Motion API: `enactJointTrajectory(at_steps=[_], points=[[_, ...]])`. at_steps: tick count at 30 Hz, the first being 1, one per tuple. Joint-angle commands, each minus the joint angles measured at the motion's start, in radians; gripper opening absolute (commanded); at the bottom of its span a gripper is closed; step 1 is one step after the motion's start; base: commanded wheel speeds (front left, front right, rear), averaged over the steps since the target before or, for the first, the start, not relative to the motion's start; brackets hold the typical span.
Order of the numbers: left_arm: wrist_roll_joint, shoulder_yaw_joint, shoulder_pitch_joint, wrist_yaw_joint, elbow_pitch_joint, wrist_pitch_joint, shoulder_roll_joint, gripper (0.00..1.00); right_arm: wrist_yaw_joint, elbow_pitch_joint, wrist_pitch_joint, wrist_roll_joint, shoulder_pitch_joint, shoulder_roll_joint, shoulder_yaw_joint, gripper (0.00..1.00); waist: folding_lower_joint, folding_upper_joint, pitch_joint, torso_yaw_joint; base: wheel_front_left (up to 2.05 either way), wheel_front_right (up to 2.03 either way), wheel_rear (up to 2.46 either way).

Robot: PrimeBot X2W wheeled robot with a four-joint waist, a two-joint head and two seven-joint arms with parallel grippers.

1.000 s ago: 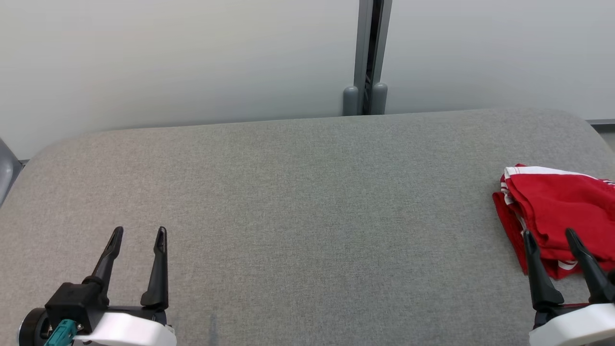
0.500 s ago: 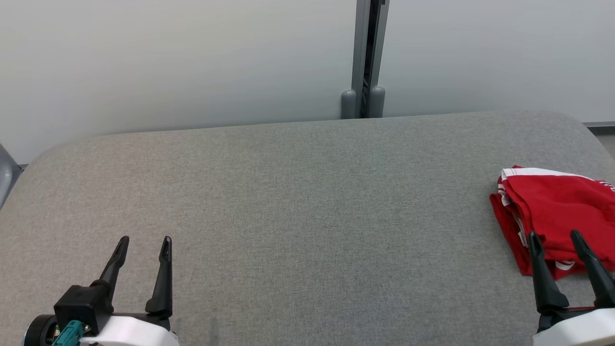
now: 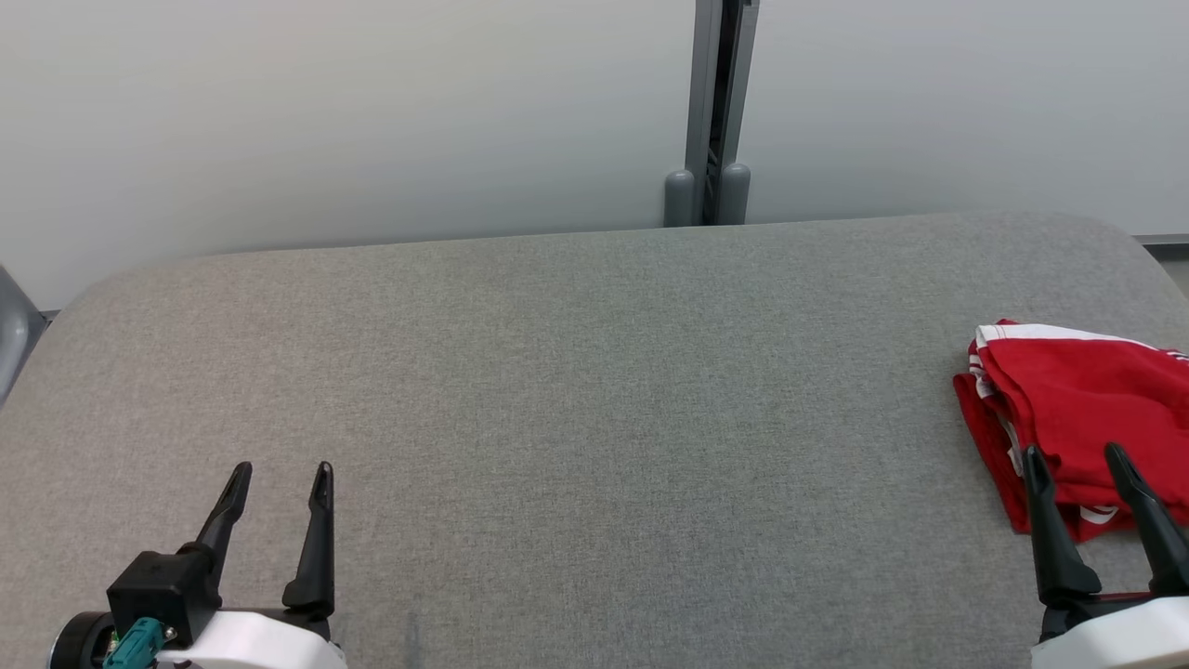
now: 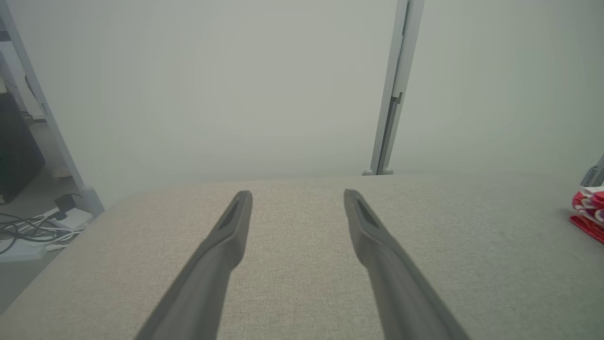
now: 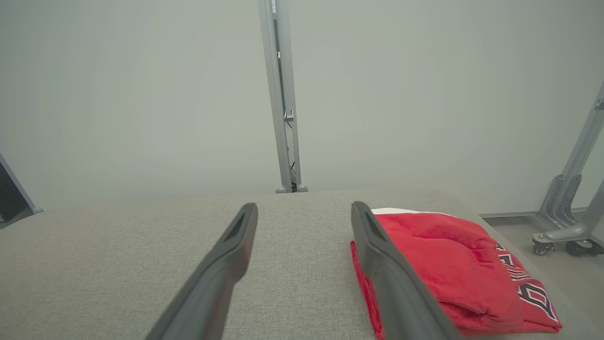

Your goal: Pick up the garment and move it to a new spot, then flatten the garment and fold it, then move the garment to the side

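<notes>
The garment [image 3: 1077, 409] is red with white trim, folded into a compact bundle at the table's right side; the right wrist view shows the garment [image 5: 453, 264] with dark lettering along one edge. My right gripper [image 3: 1073, 455] stands open just in front of it, its fingertips [image 3: 1033, 460] overlapping the near edge in the head view, gripping nothing. In the right wrist view the right gripper [image 5: 304, 208] has the bundle just beyond its right finger. My left gripper [image 3: 281, 472] is open and empty over bare table at the lower left, far from the garment [image 4: 587, 212].
The grey fabric-covered table [image 3: 576, 390] has rounded far corners. Behind it rises a pale wall with a grey upright post [image 3: 711, 111]. Cables and a power strip [image 4: 28, 231] lie on the floor off the left. A wheeled frame leg [image 5: 566, 217] stands off the right.
Both grippers have stayed about where they were. The head camera shifted a little. The garment lies where it was.
</notes>
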Motion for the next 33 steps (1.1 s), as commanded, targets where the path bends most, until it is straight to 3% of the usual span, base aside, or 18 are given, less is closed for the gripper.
enactJointTrajectory(at_steps=[1, 9, 10, 14, 33], points=[[-0.004, -0.001, -0.007, -0.004, 0.004, 0.001, 0.003, 1.0, 0.0, -0.002, -0.007, 0.004, 0.003, -0.001, -0.002, 1.0, 0.0, -0.0001, 0.0, 0.001, 0.0, 0.0, 0.0], [-0.008, -0.009, -0.025, -0.015, 0.022, -0.008, 0.0, 1.0, 0.0, -0.003, -0.005, 0.012, -0.001, 0.0, -0.003, 1.0, 0.0, -0.0001, 0.0, 0.009, 0.0, 0.0, 0.0], [-0.005, -0.011, -0.011, -0.015, 0.022, -0.005, -0.002, 0.0, 0.0, 0.0, -0.005, 0.01, 0.0, 0.001, 0.0, 0.0, 0.0, -0.0001, 0.0, 0.01, 0.0, 0.0, 0.0], [-0.008, -0.025, 0.016, -0.016, 0.052, -0.003, -0.03, 0.0, 0.0, 0.037, -0.004, 0.014, 0.01, 0.015, 0.007, 0.0, 0.0, -0.0001, 0.0, 0.01, 0.0, 0.0, 0.0], [-0.267, 0.033, -0.031, -0.117, 0.125, 0.0, -0.109, 0.0, 0.0, 0.145, 0.062, 0.332, -0.063, 0.011, -0.05, 0.0, 0.0, -0.0001, 0.004, 0.005, 0.0, 0.0, 0.0]])
